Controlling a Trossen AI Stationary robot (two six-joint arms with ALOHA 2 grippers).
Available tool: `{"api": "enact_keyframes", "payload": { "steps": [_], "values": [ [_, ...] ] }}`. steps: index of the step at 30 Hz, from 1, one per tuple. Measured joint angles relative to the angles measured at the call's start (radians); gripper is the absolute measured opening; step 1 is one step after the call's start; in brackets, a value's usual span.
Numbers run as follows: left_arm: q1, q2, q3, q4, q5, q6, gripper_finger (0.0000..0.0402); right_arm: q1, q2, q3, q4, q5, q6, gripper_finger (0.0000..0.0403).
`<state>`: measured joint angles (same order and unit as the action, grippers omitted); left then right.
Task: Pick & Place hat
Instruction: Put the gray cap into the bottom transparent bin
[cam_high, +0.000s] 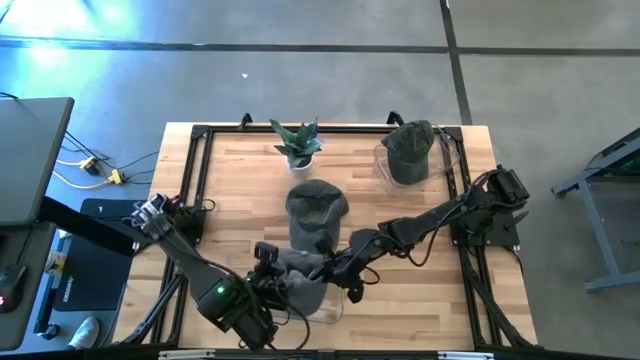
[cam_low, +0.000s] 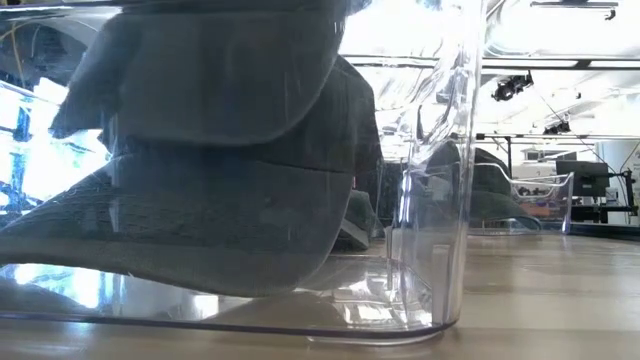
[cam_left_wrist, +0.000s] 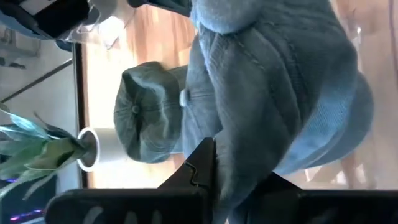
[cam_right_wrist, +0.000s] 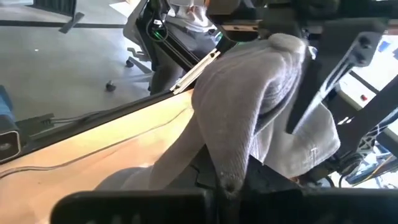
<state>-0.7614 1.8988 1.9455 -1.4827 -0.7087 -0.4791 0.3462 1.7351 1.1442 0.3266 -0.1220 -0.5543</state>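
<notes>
High view: a grey hat (cam_high: 300, 285) is pinched by both closed grippers, left gripper (cam_high: 272, 278) and right gripper (cam_high: 335, 272), over the clear bin (cam_high: 335, 308) at the worktop's near edge.

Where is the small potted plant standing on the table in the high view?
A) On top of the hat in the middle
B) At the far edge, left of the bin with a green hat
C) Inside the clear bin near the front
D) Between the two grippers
B: the plant stands at the table's far edge, left of the bin that holds a green hat, apart from both.
</notes>
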Motion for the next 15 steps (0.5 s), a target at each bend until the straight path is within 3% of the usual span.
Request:
{"api": "enact_keyframes", "payload": {
  "steps": [5,15],
  "values": [
    [0.001,0.000,-0.028,0.076,0.145,-0.018,0.0012,0.000,0.000,0.000,-0.030,-0.007,0.055,0.0012],
    [0.003,0.001,-0.127,0.150,0.194,-0.016,0.0012,0.017,0.011,0.000,-0.082,0.001,0.172,0.0017]
  ]
}}
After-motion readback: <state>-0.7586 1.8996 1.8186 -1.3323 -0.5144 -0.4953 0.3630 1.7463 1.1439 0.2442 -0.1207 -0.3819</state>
